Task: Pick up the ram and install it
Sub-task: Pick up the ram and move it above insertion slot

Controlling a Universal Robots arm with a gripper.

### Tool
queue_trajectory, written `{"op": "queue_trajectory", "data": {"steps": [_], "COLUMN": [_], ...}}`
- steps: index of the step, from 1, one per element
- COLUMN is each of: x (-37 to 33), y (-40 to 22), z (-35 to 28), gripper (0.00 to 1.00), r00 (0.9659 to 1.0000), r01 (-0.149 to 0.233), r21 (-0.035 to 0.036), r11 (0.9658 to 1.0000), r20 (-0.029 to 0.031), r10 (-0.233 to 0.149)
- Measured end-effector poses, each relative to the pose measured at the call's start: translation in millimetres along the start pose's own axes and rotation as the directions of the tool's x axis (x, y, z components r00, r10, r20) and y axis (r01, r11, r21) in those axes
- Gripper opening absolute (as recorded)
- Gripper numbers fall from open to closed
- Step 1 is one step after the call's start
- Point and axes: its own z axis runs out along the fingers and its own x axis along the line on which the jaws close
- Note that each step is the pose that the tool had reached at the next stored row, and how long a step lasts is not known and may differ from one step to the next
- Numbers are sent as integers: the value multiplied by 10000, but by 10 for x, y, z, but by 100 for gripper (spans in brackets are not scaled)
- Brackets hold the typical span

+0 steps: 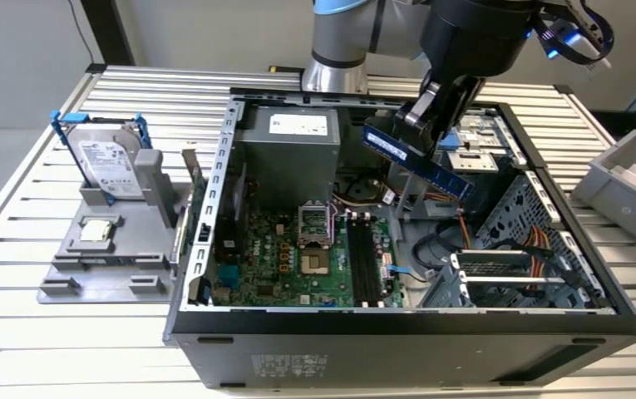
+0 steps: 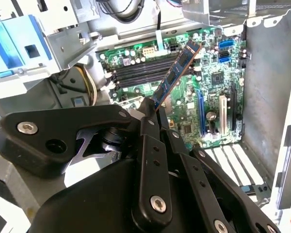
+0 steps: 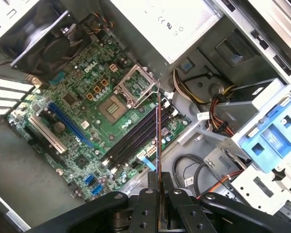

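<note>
The ram (image 1: 417, 164) is a thin blue circuit-board stick, tilted, held in the air over the open computer case. My gripper (image 1: 434, 112) is shut on the middle of its long upper edge. In the second wrist view the ram (image 2: 177, 74) sticks out from between the black fingers (image 2: 148, 124) toward the green motherboard (image 2: 184, 92). The first wrist view shows the ram (image 3: 158, 136) edge-on above the long black memory slots (image 3: 131, 141). In the exterior view those slots (image 1: 364, 262) lie below and toward the exterior view's left of the stick. The ram is clear of the board.
The case's metal walls (image 1: 220, 166) ring the motherboard (image 1: 284, 258). A power supply (image 1: 290, 150) sits at the back, a drive cage with cables (image 1: 517, 266) on the exterior view's right. A hard drive in a blue frame (image 1: 107, 158) stands on a grey holder outside the case. A grey bin (image 1: 633, 174) is far right.
</note>
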Motion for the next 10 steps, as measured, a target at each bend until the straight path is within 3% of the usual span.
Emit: {"op": "queue_trajectory", "data": {"steps": [10], "x": [1], "y": [1], "z": [0], "gripper": [0], "r00": [9994], "r01": [-336], "r21": [3], "r11": [9994], "r20": [8], "r10": [336]}}
